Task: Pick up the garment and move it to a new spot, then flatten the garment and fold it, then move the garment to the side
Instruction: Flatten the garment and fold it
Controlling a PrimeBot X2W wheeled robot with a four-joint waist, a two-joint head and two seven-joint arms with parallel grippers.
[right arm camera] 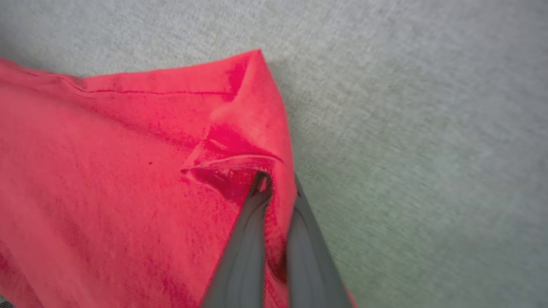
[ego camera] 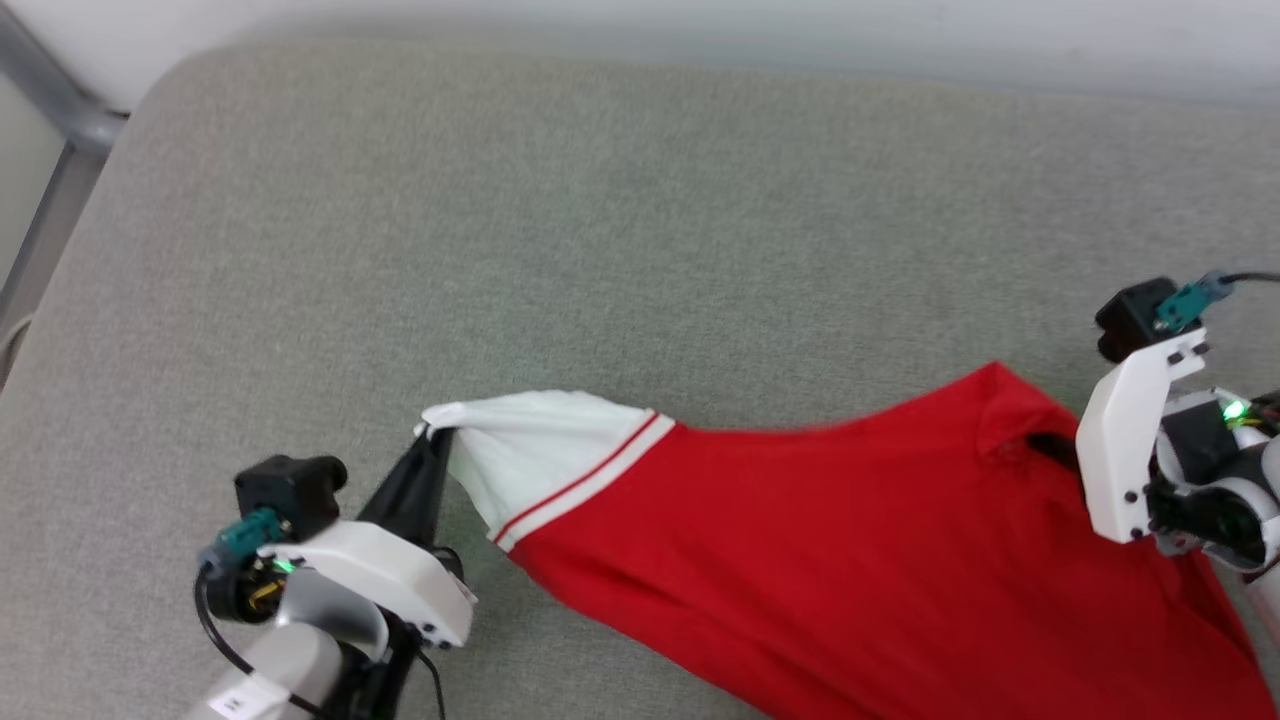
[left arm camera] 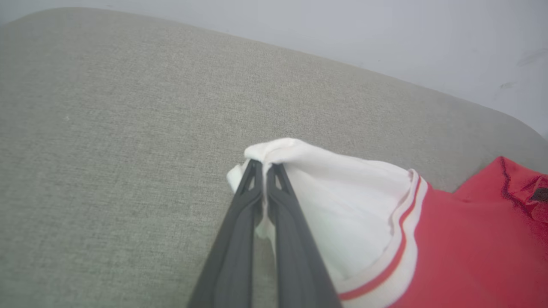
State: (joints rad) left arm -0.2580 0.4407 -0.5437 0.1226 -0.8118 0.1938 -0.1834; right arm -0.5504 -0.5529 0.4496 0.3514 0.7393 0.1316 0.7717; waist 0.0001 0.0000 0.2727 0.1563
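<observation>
The garment (ego camera: pixel 800 560) is a red shirt with a white sleeve (ego camera: pixel 530 450) edged in red-and-white trim. It hangs stretched between my two grippers over the grey cushion. My left gripper (ego camera: pixel 432 432) is shut on the tip of the white sleeve (left arm camera: pixel 342 214); in the left wrist view its fingertips (left arm camera: pixel 264 164) pinch the bunched white cloth. At the right, my right gripper (ego camera: pixel 1055 450) is shut on a red corner of the garment (right arm camera: pixel 107 171). One finger (right arm camera: pixel 252 226) lies on top of the cloth and the other is under its edge. No print shows on the garment.
A wide grey fabric cushion (ego camera: pixel 600 220) spreads under and beyond the garment, with open room toward the far side. Its far edge meets a pale wall (ego camera: pixel 700 30). A grey metal frame (ego camera: pixel 60 130) stands past the cushion's far-left corner.
</observation>
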